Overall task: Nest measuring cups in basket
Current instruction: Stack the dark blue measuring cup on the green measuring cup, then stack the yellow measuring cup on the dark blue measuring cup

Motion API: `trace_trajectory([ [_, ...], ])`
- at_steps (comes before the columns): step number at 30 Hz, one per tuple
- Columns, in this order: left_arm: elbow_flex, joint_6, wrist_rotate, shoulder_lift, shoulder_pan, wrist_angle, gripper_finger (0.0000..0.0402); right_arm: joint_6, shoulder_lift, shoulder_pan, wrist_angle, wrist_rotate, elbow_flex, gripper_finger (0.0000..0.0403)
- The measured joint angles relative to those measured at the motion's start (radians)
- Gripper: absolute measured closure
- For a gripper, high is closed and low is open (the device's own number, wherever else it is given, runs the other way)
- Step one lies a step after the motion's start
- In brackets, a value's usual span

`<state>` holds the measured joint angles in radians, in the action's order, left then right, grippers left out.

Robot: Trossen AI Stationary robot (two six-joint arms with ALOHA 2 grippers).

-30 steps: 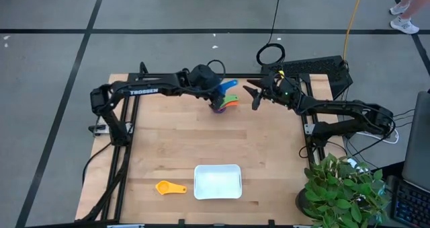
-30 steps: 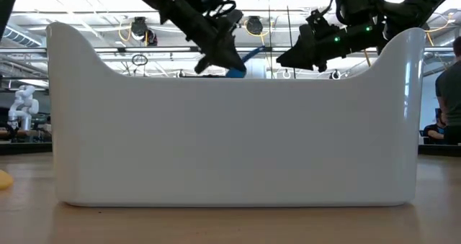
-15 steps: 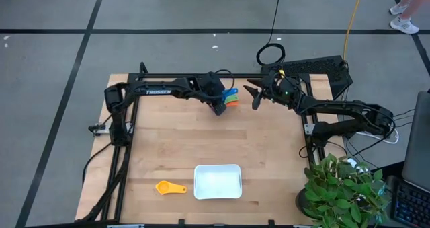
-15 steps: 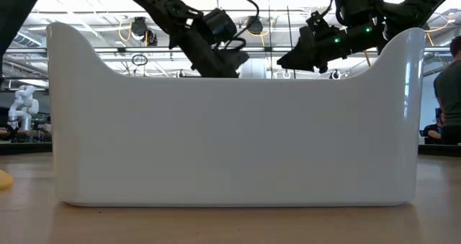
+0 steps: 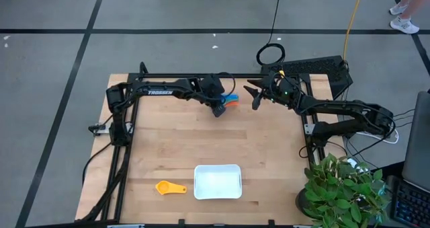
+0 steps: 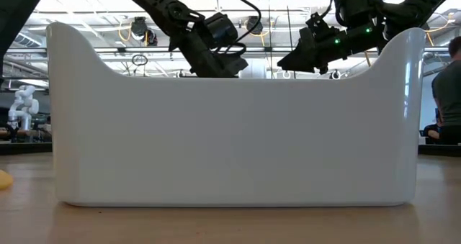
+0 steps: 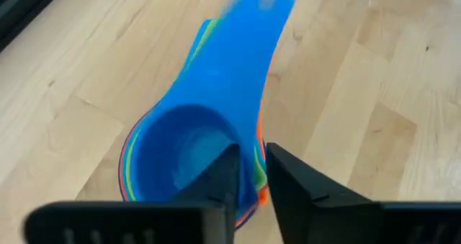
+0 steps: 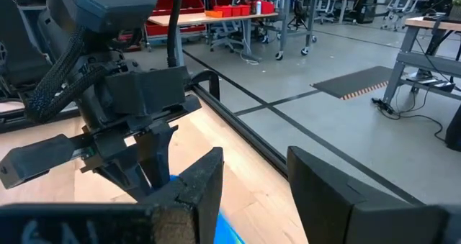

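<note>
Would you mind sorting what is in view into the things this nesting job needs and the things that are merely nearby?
For the job:
- nested stack of coloured plastic measuring cups, blue one on top, just let go at the rim by the left gripper
- lone yellow plastic measuring cup
- shallow white rectangular basket

Merely nearby:
- leafy green potted plant
- coiled black cable

left gripper (image 5: 220, 108) jaws opening, right gripper (image 5: 252, 97) jaws parted

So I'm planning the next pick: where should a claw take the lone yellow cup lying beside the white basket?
Judging by the high view, take the yellow cup by its flat handle, which points toward the basket. Come straight down from above with the fingers across the handle's width. The round bowl looks wider and harder to pinch, and the handle lies flat with bare table around it.
</note>
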<state>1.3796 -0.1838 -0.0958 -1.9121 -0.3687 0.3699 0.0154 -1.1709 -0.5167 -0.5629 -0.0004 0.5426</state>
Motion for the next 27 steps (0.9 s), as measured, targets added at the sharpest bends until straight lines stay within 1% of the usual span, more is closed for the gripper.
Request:
trace_trajectory([
  [7, 0.000, 0.000, -0.002, 0.000, 0.004, 0.001, 0.0268, 0.000, 0.000, 0.000, 0.011, 0.000, 0.000, 0.0257],
  [10, -0.001, 0.017, -0.063, 0.020, -0.002, 0.023, 0.0249, 0.000, 0.000, 0.000, 0.021, 0.000, 0.000, 0.0257],
  [12, -0.002, 0.042, -0.116, 0.069, -0.009, 0.068, 0.0240, 0.001, 0.000, 0.000, 0.031, 0.000, 0.000, 0.0257],
  [14, -0.002, 0.081, -0.139, 0.153, -0.011, 0.141, 0.0235, 0.001, 0.000, 0.000, 0.035, 0.000, 0.000, 0.0257],
  [16, 0.000, 0.125, -0.118, 0.242, 0.008, 0.250, 0.0236, 0.010, 0.000, 0.000, 0.033, -0.001, 0.000, 0.0257],
  [19, -0.019, 0.159, -0.034, 0.367, 0.057, 0.415, 0.0243, 0.014, 0.000, 0.000, 0.027, -0.003, 0.000, 0.0257],
  [20, -0.036, 0.152, -0.016, 0.406, 0.077, 0.450, 0.0247, 0.014, 0.000, 0.000, 0.025, -0.003, 0.000, 0.0257],
  [22, -0.105, 0.108, 0.001, 0.489, 0.117, 0.454, 0.0252, 0.010, 0.000, 0.001, 0.025, -0.003, 0.000, 0.0257],
  [24, -0.216, 0.037, 0.003, 0.565, 0.172, 0.442, 0.0256, 0.004, 0.000, 0.001, 0.025, -0.002, 0.000, 0.0257],
  [27, -0.404, -0.047, 0.000, 0.659, 0.263, 0.366, 0.0262, -0.006, 0.000, 0.001, 0.024, -0.003, 0.000, 0.0257],
])
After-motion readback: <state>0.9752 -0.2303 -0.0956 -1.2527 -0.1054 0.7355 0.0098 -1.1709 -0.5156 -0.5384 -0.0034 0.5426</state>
